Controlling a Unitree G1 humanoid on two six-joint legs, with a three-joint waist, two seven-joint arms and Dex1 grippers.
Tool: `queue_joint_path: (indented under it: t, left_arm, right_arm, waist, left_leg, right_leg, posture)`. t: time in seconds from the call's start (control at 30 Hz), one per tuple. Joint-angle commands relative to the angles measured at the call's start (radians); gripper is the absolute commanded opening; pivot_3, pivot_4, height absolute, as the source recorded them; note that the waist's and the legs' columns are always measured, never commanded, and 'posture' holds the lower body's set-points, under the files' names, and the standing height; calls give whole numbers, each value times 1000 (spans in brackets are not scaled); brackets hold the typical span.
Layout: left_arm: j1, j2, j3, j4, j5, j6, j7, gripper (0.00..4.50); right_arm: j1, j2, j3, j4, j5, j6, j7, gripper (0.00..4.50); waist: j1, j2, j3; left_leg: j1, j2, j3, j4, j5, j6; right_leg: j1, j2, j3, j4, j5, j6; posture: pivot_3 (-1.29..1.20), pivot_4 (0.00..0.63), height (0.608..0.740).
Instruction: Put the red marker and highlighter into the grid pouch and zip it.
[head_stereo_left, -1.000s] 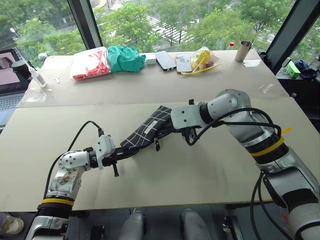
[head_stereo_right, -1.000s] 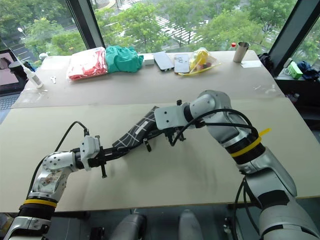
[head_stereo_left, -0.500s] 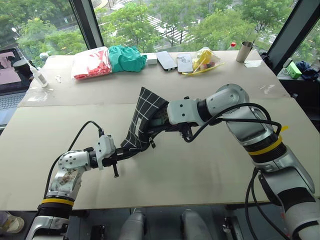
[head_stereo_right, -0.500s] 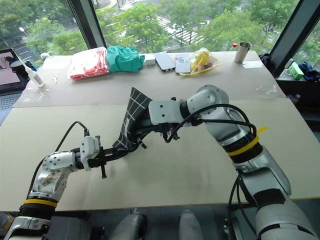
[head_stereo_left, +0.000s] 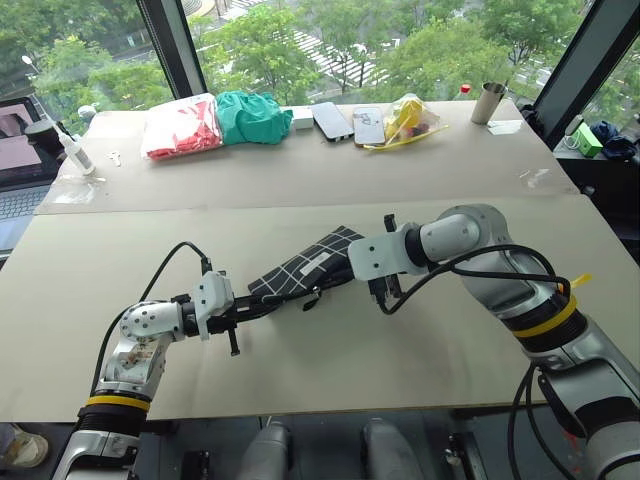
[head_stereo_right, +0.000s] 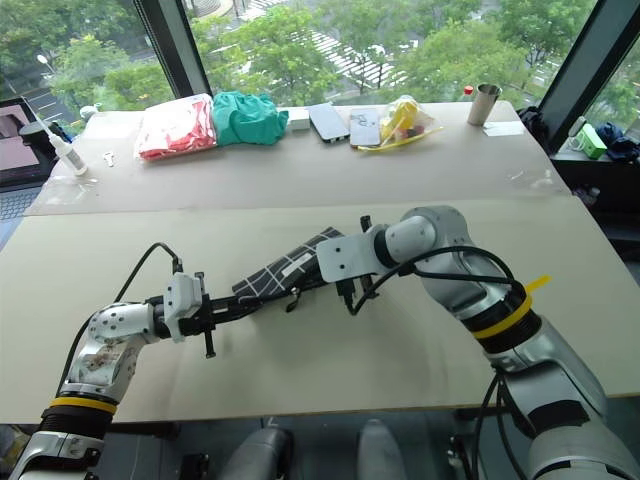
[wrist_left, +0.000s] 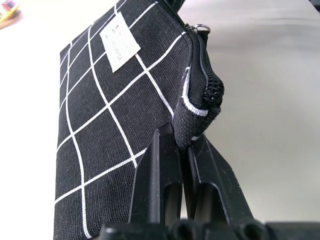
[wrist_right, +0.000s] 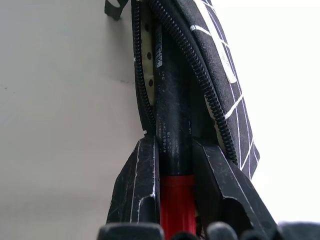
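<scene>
Left eye view shows the grid pouch (head_stereo_left: 305, 272) held just above the table (head_stereo_left: 420, 350), its near corner pinched by the left gripper (wrist_left: 184, 150), while the right gripper (wrist_right: 175, 150), at the pouch's far end, clamps the red marker (wrist_right: 172, 130) inside the unzipped mouth.

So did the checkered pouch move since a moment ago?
Yes. The grid pouch stood reared up toward the far table seam half a second ago; its raised end has dropped and it lies low over the table.
</scene>
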Motion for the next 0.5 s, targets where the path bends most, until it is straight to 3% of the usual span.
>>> queue_joint_path:
  t: [0.03, 0.2, 0.5]
  left_arm:
    - [-11, 3, 4, -11, -15, -7, -9, 0]
    - [-21, 0, 2, -2, -14, -9, -13, 0]
    - [-25, 1, 4, 2, -13, -10, -18, 0]
  right_arm:
    - [-20, -6, -28, -43, -32, 10, -20, 553]
    - [-63, -5, -27, -62, -81, -20, -29, 553]
    - [-49, 19, -57, -143, 27, 61, 53, 553]
  waist:
    - [0, 0, 0]
    - [0, 0, 0]
    - [0, 0, 0]
  left_leg:
    - [0, 0, 0, 0, 0, 0]
    - [0, 0, 0, 0, 0, 0]
    - [0, 0, 0, 0, 0, 0]
  right_leg:
    - [0, 0, 0, 0, 0, 0]
    - [0, 0, 0, 0, 0, 0]
    - [0, 0, 0, 0, 0, 0]
  posture:
    - [0, 150, 740]
    - [0, 150, 740]
    - [0, 150, 740]
